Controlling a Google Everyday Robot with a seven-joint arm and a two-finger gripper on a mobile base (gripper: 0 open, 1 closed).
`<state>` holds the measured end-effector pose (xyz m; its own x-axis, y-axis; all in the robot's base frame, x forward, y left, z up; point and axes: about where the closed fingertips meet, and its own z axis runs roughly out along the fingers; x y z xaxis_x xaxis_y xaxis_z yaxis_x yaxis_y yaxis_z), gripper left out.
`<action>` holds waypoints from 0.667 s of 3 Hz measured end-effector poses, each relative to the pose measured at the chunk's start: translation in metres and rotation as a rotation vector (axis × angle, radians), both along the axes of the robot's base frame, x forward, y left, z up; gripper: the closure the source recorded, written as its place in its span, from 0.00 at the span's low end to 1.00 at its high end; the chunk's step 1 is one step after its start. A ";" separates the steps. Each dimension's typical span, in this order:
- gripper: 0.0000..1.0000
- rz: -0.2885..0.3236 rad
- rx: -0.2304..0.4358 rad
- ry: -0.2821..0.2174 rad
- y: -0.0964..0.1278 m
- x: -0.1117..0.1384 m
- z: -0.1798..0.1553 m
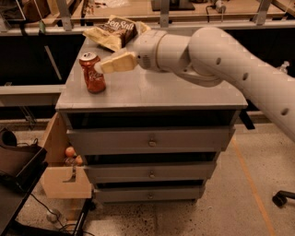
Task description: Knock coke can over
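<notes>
The coke can [92, 73] is red with white script and a silver top. It stands upright near the left edge of the grey cabinet top [156, 90]. My gripper [109, 65] has reached in from the right on the white arm [221, 55]. Its tan tip is at the can's upper right side, touching it or very close to it. The arm lies across the back of the cabinet top and hides what is behind it.
A tan "Sea Salt" chip bag [113, 31] lies at the back left of the top, behind the can. The cabinet has several drawers [150, 140] below. A wooden box [64, 173] with fruit stands at its left side. A workbench [138, 9] runs behind.
</notes>
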<state>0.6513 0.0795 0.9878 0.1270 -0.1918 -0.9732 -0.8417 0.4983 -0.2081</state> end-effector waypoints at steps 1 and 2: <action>0.00 0.032 0.000 -0.011 0.033 0.015 -0.011; 0.00 0.066 0.071 0.013 0.058 0.027 -0.026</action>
<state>0.6787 0.1372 0.9614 0.1241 -0.1134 -0.9858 -0.8758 0.4545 -0.1625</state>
